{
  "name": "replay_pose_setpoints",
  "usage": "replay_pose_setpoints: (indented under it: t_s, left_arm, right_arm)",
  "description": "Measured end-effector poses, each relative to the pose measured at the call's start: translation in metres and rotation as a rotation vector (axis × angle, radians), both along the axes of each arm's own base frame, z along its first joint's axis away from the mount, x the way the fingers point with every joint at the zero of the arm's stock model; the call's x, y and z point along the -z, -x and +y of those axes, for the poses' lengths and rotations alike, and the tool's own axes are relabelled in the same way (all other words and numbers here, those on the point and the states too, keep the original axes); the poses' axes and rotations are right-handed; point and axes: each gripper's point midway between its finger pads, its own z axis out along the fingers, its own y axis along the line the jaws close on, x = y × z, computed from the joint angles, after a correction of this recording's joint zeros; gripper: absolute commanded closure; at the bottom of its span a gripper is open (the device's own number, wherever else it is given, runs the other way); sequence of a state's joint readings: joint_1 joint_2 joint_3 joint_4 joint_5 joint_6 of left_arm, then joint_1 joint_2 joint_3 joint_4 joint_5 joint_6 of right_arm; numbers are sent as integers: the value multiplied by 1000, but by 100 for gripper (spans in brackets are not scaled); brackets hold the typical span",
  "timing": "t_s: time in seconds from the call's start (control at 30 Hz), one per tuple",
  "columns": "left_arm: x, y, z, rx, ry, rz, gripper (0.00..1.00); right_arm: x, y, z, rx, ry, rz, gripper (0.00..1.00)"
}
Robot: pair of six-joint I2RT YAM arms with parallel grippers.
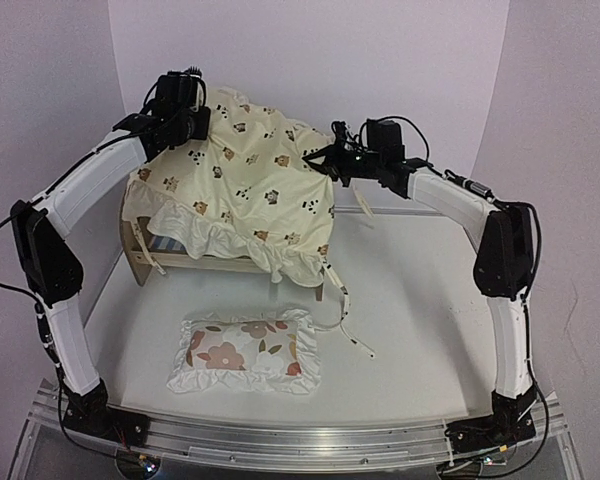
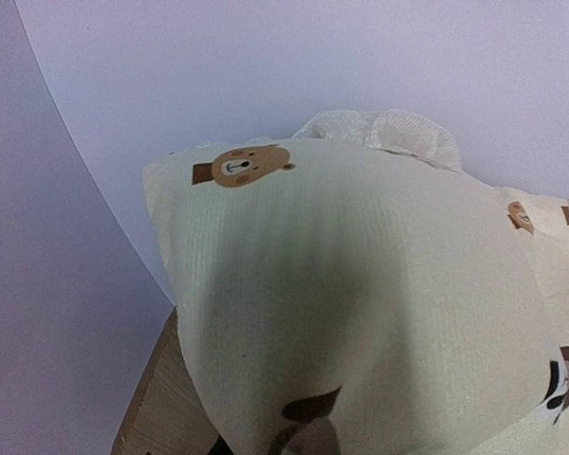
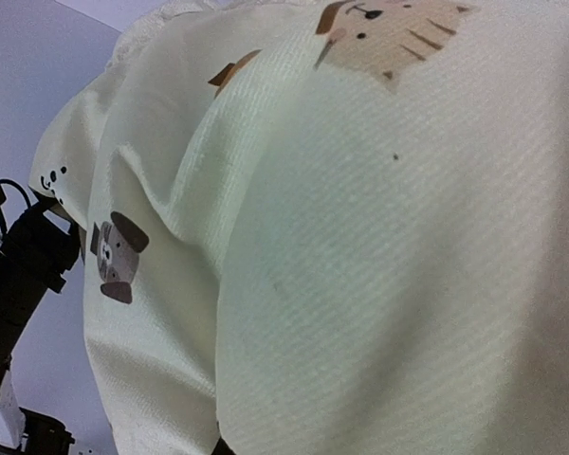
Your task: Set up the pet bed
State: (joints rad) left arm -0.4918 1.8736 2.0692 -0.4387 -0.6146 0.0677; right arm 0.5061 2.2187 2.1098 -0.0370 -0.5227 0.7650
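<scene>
Left gripper and right gripper each pinch a far cushion corner, so we wanna lower both evenly, squared over the pet bed.

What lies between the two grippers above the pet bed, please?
The cream animal-print cushion spans from the left gripper to the right gripper, hanging down over the pet bed. The top view shows this.

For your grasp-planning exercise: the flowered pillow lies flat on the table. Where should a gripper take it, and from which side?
Probably its ruffled right edge, from above: the pillow lies flat on the table, and the thin frill sticks out, easy to pinch.
</scene>
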Motion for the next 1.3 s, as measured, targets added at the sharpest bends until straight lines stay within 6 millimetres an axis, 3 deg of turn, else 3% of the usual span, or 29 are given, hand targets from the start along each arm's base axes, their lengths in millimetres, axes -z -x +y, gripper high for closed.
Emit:
replay_pose_setpoints:
  t_s: [0.1, 0.27, 0.37, 0.5, 0.67, 0.73, 0.8, 0.9, 1.07, 1.17, 1.3]
  left_arm:
    - [12, -23, 18, -20, -4, 3, 96]
    - [50, -59, 43, -45, 0, 51, 97]
    - [80, -76, 52, -56, -6, 87, 97]
    - [124, -93, 57, -68, -17, 154, 97]
    - [166, -106, 64, -91, -20, 216, 94]
    - [179, -108, 68, -108, -8, 234, 90]
    - [187, -110, 72, -125, 6, 246, 80]
    - [194, -106, 77, -164, 40, 263, 61]
    - [190, -100, 80, -190, 90, 266, 32]
    - [174, -92, 76, -170, 122, 264, 19]
    - [134, -77, 69, -123, 152, 238, 11]
  right_arm:
    - [15, -14, 6, 27, 24, -5, 100]
    - [46, -41, 15, 69, 54, -21, 100]
    - [78, -55, 18, 93, 81, -6, 100]
    - [138, -69, 21, 119, 132, 48, 99]
    - [135, -79, 22, 141, 133, -20, 60]
    - [128, -80, 24, 152, 142, -58, 40]
    - [121, -82, 25, 158, 140, -84, 26]
    - [112, -80, 29, 152, 146, -135, 14]
    - [108, -71, 23, 158, 195, -153, 10]
    - [108, -65, 10, 176, 241, -126, 6]
    - [104, -53, -9, 199, 298, -93, 2]
